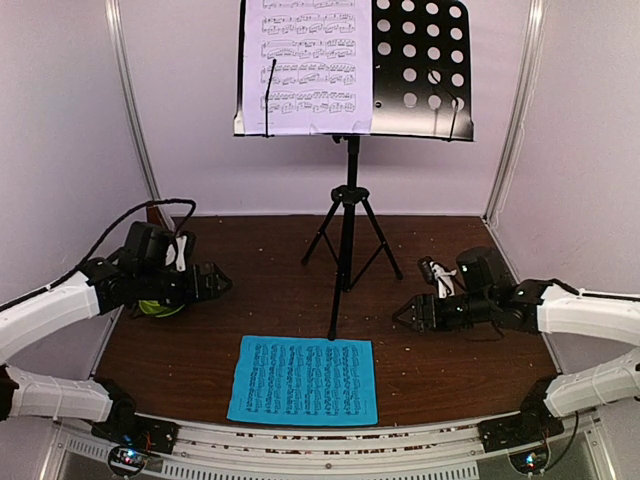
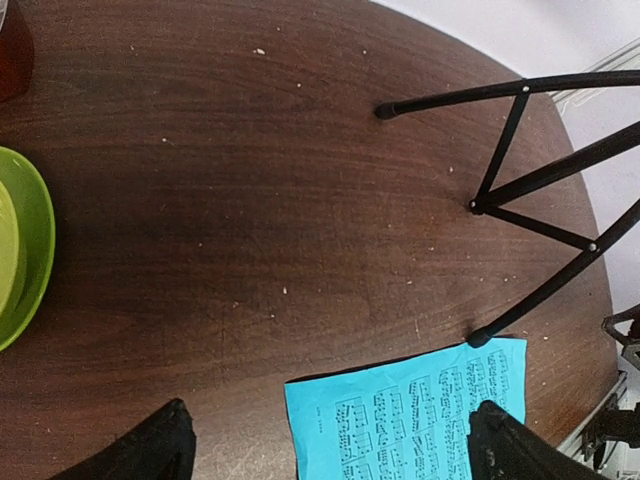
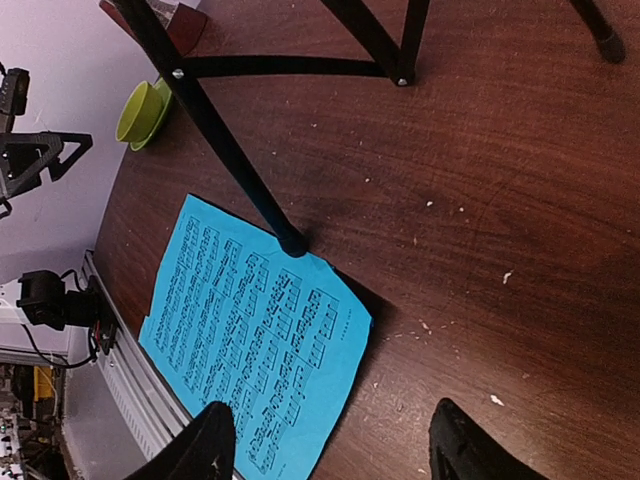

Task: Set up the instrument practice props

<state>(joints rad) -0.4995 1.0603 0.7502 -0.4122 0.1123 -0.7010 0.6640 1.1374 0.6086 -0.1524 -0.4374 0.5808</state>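
The black perforated music stand [image 1: 420, 60] stands on its tripod [image 1: 346, 240] at mid-table. The white music sheet [image 1: 305, 65] rests on the stand's left half. The cyan music sheet [image 1: 303, 379] lies flat near the front edge, also in the left wrist view [image 2: 410, 415] and the right wrist view [image 3: 250, 335]. A brown corner [image 3: 185, 25] near the bowl may be the metronome. My left gripper [image 1: 222, 281] is open and empty, left of the tripod [image 2: 530, 190]. My right gripper [image 1: 404, 312] is open and empty, right of the tripod [image 3: 230, 150].
A lime-green bowl [image 1: 160, 308] sits under my left arm, also in the left wrist view [image 2: 20, 250] and the right wrist view [image 3: 142, 112]. White walls close in the brown table [image 1: 440, 370]. Small crumbs dot the surface.
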